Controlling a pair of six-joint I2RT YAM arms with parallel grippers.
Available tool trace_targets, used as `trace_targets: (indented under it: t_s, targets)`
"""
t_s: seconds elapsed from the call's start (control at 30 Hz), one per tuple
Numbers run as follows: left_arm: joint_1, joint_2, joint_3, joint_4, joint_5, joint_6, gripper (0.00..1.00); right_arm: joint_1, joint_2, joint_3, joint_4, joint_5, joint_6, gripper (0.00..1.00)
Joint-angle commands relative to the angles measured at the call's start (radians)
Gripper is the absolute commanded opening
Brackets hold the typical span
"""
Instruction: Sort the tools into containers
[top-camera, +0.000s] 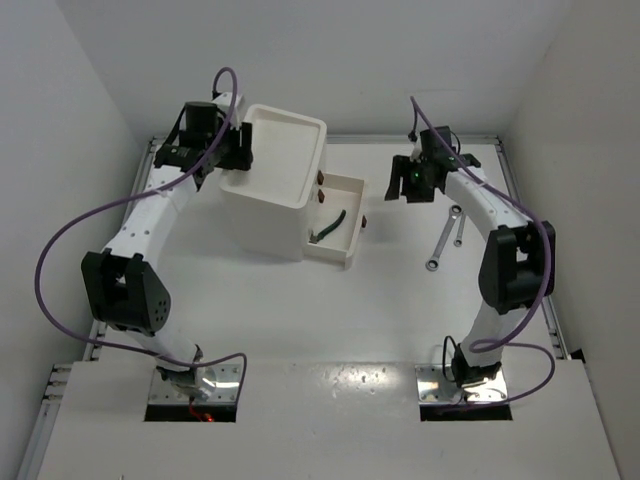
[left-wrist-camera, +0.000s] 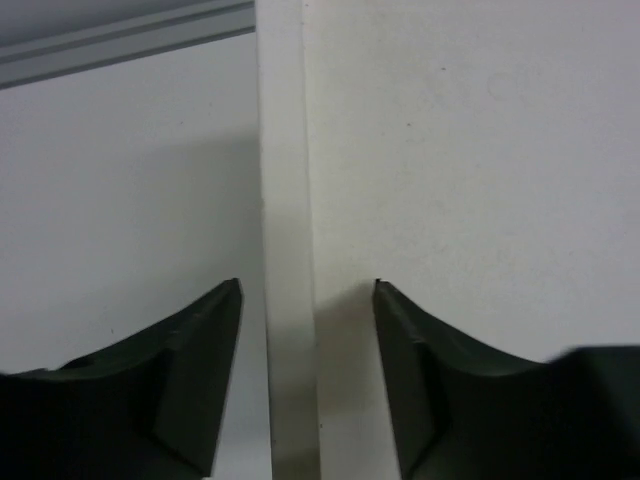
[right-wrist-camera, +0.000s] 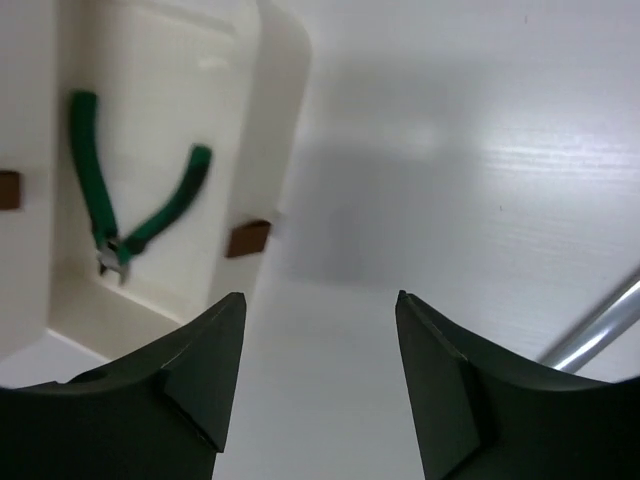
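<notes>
Right up against the lens, the left gripper (left-wrist-camera: 308, 285) is sitting with its dark fingers (left-wrist-camera: 195, 350) parted about halfway. They're straddling the white rim (left-wrist-camera: 288, 200) of the drawer unit (top-camera: 270, 195) and not pinching it as far as I can tell, so it's carrying nothing. From above, that gripper is hanging at the unit's far-left edge.

Moving right, the open drawer (top-camera: 345, 195) is sticking out of the unit with the green pliers (right-wrist-camera: 130, 200) lying flat inside. The nose is pointing roughly toward the arm bases and the handles are fanning out toward the back wall. So those look sorted already.

Next over, the right gripper (right-wrist-camera: 320, 295) is hovering above the table (top-camera: 300, 320) just right of that drawer, fingers spread wide and empty.

Here's the bit that matters: the two wrenches (top-camera: 443, 240) are lying on the table to the right of that gripper and a bit nearer its base, close together. The longer one is running diagonally, near-left to far-right, and the other is lying closer to straight front-to-back. The right arm is way nearer, since the left one is sitting on the far side of the unit. I'm guessing the right wrist will need turning so the fingers close across a thin shaft, not along it.

I'm not spotting the yellow pliers anywhere.
</notes>
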Motion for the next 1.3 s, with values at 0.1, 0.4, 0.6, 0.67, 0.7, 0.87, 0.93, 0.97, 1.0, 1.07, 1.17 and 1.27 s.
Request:
trace_targets:
  t_s: [0.1, 0.4, 0.6, 0.67, 0.7, 0.87, 0.93, 0.97, 1.0, 1.07, 1.17, 1.27]
  targets:
    - [0.002, -0.08, 0.045, 0.043, 0.061, 0.004, 0.8, -0.04, -0.026, -0.113, 0.069, -0.081, -0.096, 0.63]
    - [0.002, -0.158, 0.123, 0.14, 0.006, -0.042, 0.82, -0.04, 0.042, -0.136, 0.094, -0.068, -0.026, 0.55]
    - [0.002, -0.1, 0.146, 0.017, 0.001, -0.024, 0.64, -0.04, 0.111, -0.104, 0.103, -0.088, 0.01, 0.54]
    - [0.012, -0.091, 0.133, 0.008, 0.036, -0.015, 0.68, -0.04, 0.111, -0.09, 0.103, -0.098, 0.01, 0.54]
    - [0.012, -0.08, 0.132, 0.008, 0.053, -0.015, 0.69, -0.04, 0.111, -0.081, 0.103, -0.098, 0.01, 0.54]
    - [0.012, 0.015, 0.171, -0.035, 0.069, -0.022, 0.73, -0.04, 0.111, -0.09, 0.094, -0.098, 0.001, 0.55]
    - [0.012, 0.026, 0.18, -0.049, 0.057, -0.022, 0.73, -0.04, 0.111, -0.111, 0.094, -0.088, 0.001, 0.55]
    - [0.012, 0.041, 0.18, -0.049, 0.056, -0.022, 0.73, -0.04, 0.102, -0.111, 0.103, -0.088, 0.001, 0.56]
    - [0.012, 0.059, 0.18, -0.059, 0.046, -0.022, 0.73, -0.04, 0.102, -0.111, 0.103, -0.088, 0.001, 0.58]
    - [0.012, 0.085, 0.207, -0.09, 0.037, -0.022, 0.73, -0.04, 0.102, -0.122, 0.103, -0.078, 0.001, 0.59]
    - [0.012, 0.104, 0.208, -0.099, 0.037, -0.022, 0.63, -0.04, 0.111, -0.122, 0.103, -0.069, 0.01, 0.59]
    - [0.012, 0.115, 0.208, -0.099, 0.037, -0.013, 0.37, -0.04, 0.122, -0.131, 0.103, -0.069, 0.022, 0.58]
